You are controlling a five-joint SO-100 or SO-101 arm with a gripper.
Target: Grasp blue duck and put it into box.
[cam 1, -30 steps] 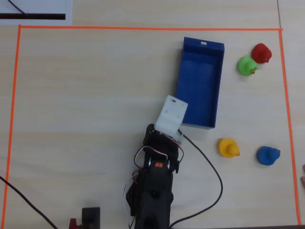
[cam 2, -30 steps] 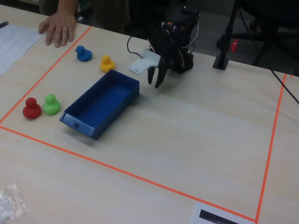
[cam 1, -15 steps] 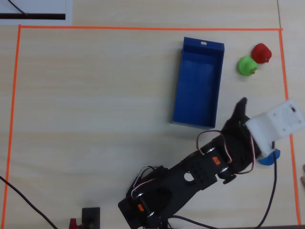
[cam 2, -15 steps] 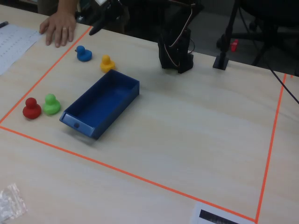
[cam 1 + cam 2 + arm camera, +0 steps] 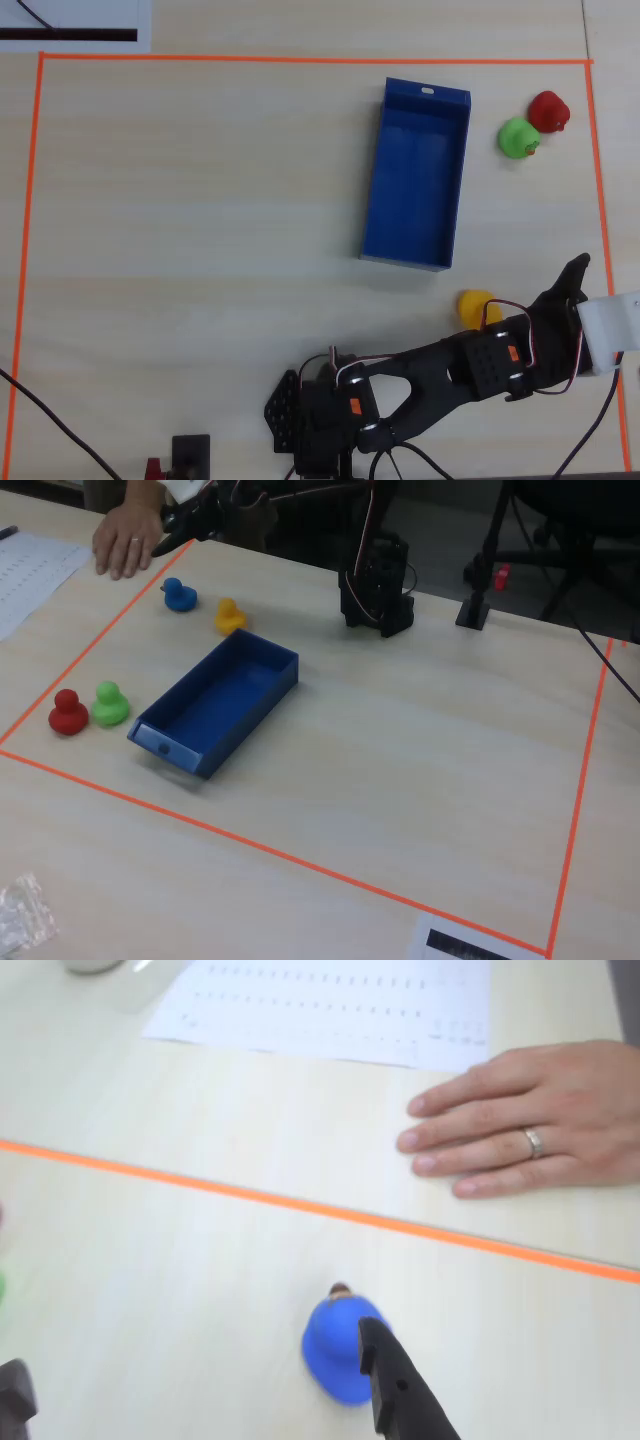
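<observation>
**Q:** Where is the blue duck (image 5: 179,594) relative to the box (image 5: 258,655)?

**A:** In the fixed view I see it on the surface beyond the box's far end, to the left, just inside the orange tape (image 5: 95,608). The yellow duck (image 5: 230,615) sits between it and the box, apart from both. In the wrist view the blue duck (image 5: 335,1355) is low in the middle, with the tape line (image 5: 300,1206) running behind it.

**Q:** And the jaws?

**A:** I read them as spread wide and empty. In the wrist view one finger (image 5: 395,1385) rises in front of the duck's right side and the other finger (image 5: 15,1392) shows at the bottom left corner, well apart from it. The gripper (image 5: 190,1385) has hold of nothing. I cannot tell whether the near finger touches the duck.

**Q:** What does the overhead view give you?

**A:** The arm (image 5: 440,370) reaches out past the box's (image 5: 415,180) near right corner, beyond the yellow duck (image 5: 475,303). The blue duck is hidden there. The green duck (image 5: 518,137) and red duck (image 5: 549,111) sit side by side near the box's far right corner.

**Q:** Anything else close by?

**A:** A hand (image 5: 540,1120) wearing a ring lies flat on the surface outside the tape, next to a printed sheet (image 5: 330,1005).
</observation>
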